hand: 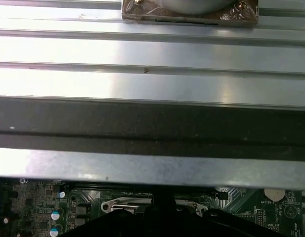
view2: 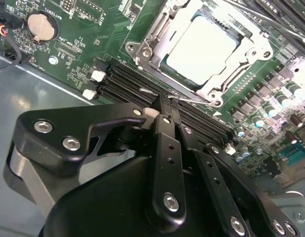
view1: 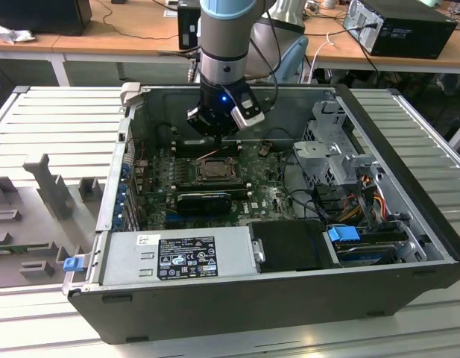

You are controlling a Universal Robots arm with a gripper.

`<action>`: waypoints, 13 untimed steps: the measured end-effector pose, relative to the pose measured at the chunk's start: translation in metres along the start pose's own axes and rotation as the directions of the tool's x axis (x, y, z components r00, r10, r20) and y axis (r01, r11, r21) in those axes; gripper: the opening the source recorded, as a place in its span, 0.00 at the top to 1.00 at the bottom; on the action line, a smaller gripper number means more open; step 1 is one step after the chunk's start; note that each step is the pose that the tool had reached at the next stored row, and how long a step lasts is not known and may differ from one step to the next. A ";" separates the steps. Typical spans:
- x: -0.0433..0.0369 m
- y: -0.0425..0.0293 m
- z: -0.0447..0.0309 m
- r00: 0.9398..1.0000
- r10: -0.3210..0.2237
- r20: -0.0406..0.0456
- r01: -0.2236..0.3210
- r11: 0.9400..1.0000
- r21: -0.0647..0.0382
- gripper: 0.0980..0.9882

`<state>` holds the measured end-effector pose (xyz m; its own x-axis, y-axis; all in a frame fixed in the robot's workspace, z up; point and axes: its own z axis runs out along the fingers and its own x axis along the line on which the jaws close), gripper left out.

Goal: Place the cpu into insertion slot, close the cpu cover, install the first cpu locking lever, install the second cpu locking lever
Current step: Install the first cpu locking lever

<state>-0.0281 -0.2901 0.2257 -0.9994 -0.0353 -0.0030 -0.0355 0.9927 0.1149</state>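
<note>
Fingers (view2: pixel 164 129) of the gripper (view2: pixel 167 106) are pressed together into one narrow black tip, and that tip sits at a thin silvery wire lever (view2: pixel 184 100) running along the near edge of the socket; whether the tip actually grips the wire cannot be told. One cpu (view2: pixel 200 48), a flat square chip of pale silver-beige, lies seated in the insertion slot (view2: pixel 226 81), and one cpu cover (view2: pixel 148 37), a thin silvery frame with a cut-out centre, lies down flat around it (the chip shows through the opening). Green circuit board (view2: pixel 83 52) surrounds the socket, with long black ribbed slots (view2: pixel 125 81) between the socket and the gripper, and one round coin battery (view2: pixel 42 26) off to the side. In the exterior view the gripper (view1: pixel 215 134) hangs over the socket (view1: pixel 213 168) inside one open computer case (view1: pixel 364 224) resting on a ribbed metal table (view1: pixel 58 119). In the first wrist view the case wall (hand: pixel 152 126) and table ribs show, with a strip of board beneath.
</note>
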 end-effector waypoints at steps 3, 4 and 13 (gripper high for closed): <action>-0.0004 -0.0001 0.0007 1.000 0.000 0.000 0.000 1.000 0.001 0.99; -0.0004 -0.0001 0.0010 1.000 0.000 0.000 0.000 1.000 0.001 0.99; -0.0005 -0.0003 0.0027 1.000 -0.002 0.000 0.002 1.000 0.001 0.99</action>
<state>-0.0276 -0.2900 0.2230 -0.9993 -0.0369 -0.0030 -0.0370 0.9928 0.1136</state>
